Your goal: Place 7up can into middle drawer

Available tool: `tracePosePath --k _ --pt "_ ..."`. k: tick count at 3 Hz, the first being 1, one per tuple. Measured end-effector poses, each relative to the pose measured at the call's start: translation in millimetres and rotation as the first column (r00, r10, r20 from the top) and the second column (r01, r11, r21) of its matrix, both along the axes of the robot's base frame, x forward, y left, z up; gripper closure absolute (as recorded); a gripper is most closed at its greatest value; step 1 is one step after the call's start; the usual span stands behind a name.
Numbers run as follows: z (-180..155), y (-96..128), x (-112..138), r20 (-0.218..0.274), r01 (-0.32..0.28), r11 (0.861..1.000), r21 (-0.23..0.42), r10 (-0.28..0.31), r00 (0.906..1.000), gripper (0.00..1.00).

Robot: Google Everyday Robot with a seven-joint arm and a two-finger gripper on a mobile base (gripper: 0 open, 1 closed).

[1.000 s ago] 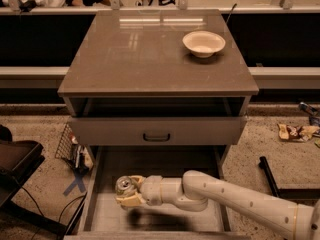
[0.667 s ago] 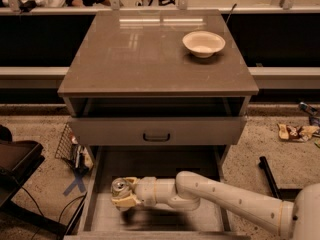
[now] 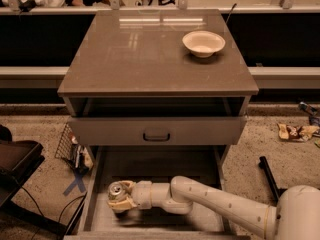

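One arm [image 3: 220,209] reaches left from the near right into the open middle drawer [image 3: 165,166]. Its gripper [image 3: 121,198] is clamped around the 7up can [image 3: 118,189], silver top up, at the drawer's left side. A white bowl [image 3: 203,43] sits far right on the cabinet top [image 3: 145,54].

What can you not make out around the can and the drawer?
Camera view:
- Label of the can: covered by the gripper, which holds it low in the open drawer.
- Whether the can touches the drawer floor: gripper hides its base.
- Drawer's near end: cut off by the bottom edge.
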State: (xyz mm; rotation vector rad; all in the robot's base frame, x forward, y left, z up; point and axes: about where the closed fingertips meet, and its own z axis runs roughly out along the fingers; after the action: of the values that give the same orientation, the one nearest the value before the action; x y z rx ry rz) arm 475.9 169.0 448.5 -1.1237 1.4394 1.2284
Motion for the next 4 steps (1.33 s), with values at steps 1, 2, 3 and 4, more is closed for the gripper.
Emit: tracePosePath --k 1,2,3,4 --pt "-7.4 4.7 0.0 0.014 -0.005 1.000 0.010 0.004 0.9999 1.00" --pt "-6.9 6.2 -0.8 0.013 -0.007 1.000 0.012 0.007 0.9999 0.82" --pt "-6.5 7.8 -1.7 0.013 -0.010 1.000 0.013 0.010 0.9999 0.59" --pt "-6.1 9.4 -2.5 0.013 -0.013 1.000 0.014 0.013 0.9998 0.36"
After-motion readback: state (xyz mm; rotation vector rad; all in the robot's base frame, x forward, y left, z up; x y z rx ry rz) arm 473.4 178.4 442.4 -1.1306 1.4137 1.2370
